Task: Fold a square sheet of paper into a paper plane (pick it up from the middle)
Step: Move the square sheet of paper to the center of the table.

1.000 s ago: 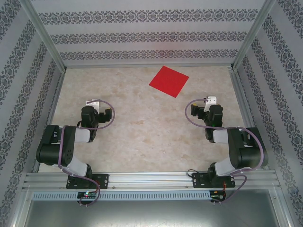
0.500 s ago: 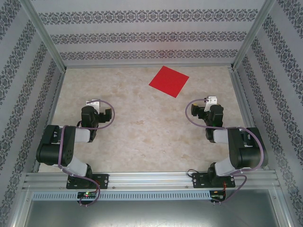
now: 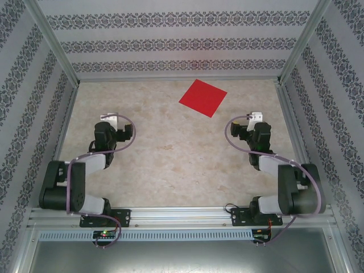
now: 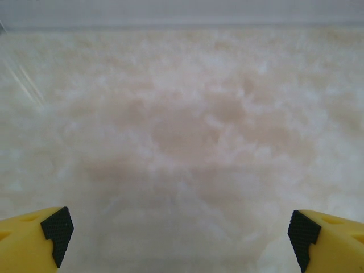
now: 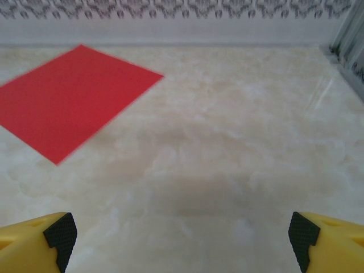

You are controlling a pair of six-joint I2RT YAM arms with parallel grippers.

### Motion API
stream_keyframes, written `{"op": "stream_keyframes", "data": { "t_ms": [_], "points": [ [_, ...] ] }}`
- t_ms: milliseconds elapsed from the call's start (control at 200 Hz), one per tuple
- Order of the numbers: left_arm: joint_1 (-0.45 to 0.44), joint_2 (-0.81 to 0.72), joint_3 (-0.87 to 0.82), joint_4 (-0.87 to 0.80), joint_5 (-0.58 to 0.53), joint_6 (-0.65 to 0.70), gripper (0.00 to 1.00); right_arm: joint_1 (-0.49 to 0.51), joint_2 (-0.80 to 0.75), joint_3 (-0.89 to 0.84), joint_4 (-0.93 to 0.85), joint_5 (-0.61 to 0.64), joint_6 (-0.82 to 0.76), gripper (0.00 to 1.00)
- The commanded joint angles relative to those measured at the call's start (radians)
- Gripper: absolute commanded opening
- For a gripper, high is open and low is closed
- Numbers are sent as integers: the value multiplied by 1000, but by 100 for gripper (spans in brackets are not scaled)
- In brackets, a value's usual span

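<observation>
My left hand point(image 4: 182, 238) wide open, holding nothing, above the table point(image 3: 170, 162), my right hand point(image 5: 182, 236) likewise, flat square sheet of paper point(image 3: 203, 97) lying beyond it

desk point(image 3: 170, 165): walls stand behind it and on both sides.
square sheet of paper point(image 3: 203, 97): lies flat on the desk, far back, a bit right of the middle.
left end effector point(image 3: 112, 120): over the left side of the desk, well apart from the paper.
right end effector point(image 3: 256, 117): over the right side, near the paper, which lies ahead and to its left.
arm bases point(image 3: 102, 216): side by side at the near edge.
</observation>
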Motion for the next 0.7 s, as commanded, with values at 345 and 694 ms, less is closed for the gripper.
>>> {"op": "stream_keyframes", "data": {
  "t_ms": [345,694],
  "points": [
    [-63,-52,255,-416,360,-454,100,291,47,410,-481,-39,253,98],
    [-175,74,360,-445,516,-556,100,409,398,817,-744,124,401,98]
  ]
}}
